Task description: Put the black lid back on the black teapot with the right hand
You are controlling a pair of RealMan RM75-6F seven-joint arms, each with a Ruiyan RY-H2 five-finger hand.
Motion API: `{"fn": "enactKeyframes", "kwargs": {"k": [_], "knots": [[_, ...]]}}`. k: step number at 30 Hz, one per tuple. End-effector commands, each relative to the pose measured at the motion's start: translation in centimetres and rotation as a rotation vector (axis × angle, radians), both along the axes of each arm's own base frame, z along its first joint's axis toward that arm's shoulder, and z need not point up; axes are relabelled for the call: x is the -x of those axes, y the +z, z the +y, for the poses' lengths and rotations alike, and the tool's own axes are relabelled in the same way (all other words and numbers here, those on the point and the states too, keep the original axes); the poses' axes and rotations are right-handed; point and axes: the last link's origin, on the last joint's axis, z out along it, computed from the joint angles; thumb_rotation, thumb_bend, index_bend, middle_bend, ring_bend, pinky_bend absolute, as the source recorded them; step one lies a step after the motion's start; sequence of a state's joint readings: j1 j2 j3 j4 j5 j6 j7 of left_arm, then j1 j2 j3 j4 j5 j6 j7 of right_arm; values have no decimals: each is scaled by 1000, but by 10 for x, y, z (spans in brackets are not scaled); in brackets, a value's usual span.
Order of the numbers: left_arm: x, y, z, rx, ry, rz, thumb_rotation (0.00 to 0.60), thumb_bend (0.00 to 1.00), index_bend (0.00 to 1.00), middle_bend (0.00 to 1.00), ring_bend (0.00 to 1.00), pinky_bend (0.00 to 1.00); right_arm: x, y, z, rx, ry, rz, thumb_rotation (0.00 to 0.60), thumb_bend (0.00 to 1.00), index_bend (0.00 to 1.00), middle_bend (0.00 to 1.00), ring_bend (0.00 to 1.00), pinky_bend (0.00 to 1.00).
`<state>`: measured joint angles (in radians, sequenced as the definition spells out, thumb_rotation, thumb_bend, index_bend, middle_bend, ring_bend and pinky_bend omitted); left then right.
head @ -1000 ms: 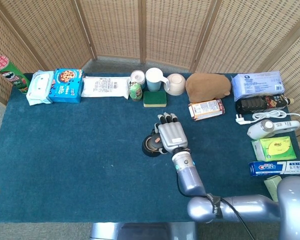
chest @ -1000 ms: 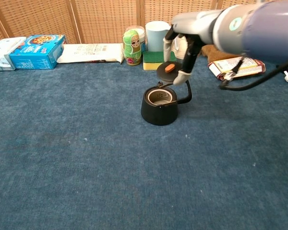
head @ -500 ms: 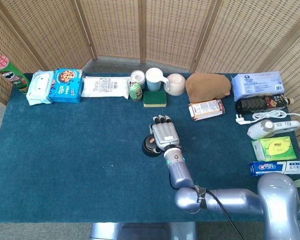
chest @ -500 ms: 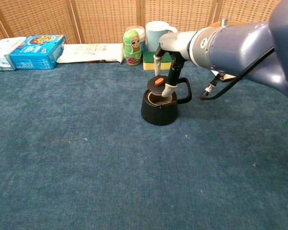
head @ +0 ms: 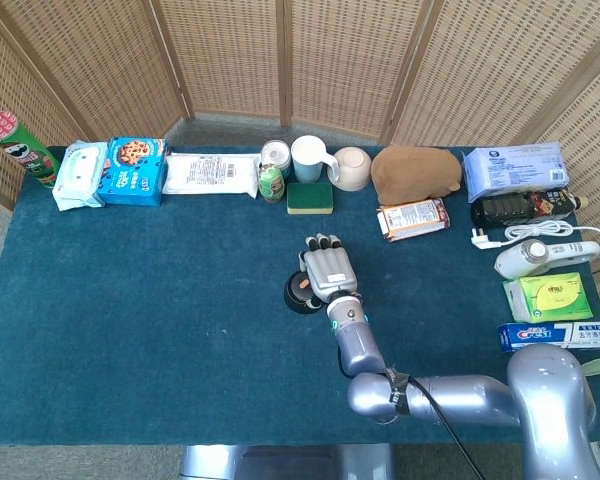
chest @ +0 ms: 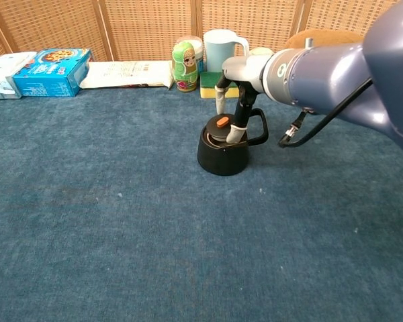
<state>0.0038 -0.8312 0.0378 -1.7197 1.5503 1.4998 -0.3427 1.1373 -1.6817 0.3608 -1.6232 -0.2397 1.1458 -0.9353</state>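
dark blue felt-covered table (chest: 121, 241) | squat black teapot with looped handle (chest: 221, 149) at centre | my right hand (chest: 236, 100) above it, fingers pinching the round black lid with orange knob (chest: 219, 125), tilted over the mouth, not yet seated | risk: releasing askew tips lid, or dragging handle shifts teapot

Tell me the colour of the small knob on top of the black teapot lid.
Orange knob; clearest in the chest view.
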Motion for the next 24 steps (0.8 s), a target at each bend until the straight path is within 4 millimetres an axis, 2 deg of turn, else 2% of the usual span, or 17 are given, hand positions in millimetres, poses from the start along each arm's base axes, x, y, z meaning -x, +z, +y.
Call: {"fn": "enactKeyframes", "kwargs": {"k": [1, 10, 12, 16, 24], "knots": [[0, 0, 0, 0, 1, 0, 600, 130, 0, 0, 0, 56, 0, -3, -1, -4, -3, 0, 600, 241, 430, 129, 82, 0], [1, 3, -1, -11, 5, -9, 600, 130, 0, 0, 0, 56, 4, -4, -4, 3, -12, 11, 600, 245, 426, 128, 82, 0], [1, 3, -1, -12, 5, -12, 600, 130, 0, 0, 0, 56, 5, -4, -4, -2, -17, 9, 600, 245, 377, 121, 80, 0], [1, 4, -2, -12, 2, -11, 600, 131, 0, 0, 0, 56, 7, -3, -3, -28, -10, -3, 600, 251, 212, 105, 74, 0], [1, 4, -3, -13, -1, -12, 600, 131, 0, 0, 0, 56, 5, -1, 0, -48, 3, -23, 600, 251, 174, 98, 71, 0]]}}
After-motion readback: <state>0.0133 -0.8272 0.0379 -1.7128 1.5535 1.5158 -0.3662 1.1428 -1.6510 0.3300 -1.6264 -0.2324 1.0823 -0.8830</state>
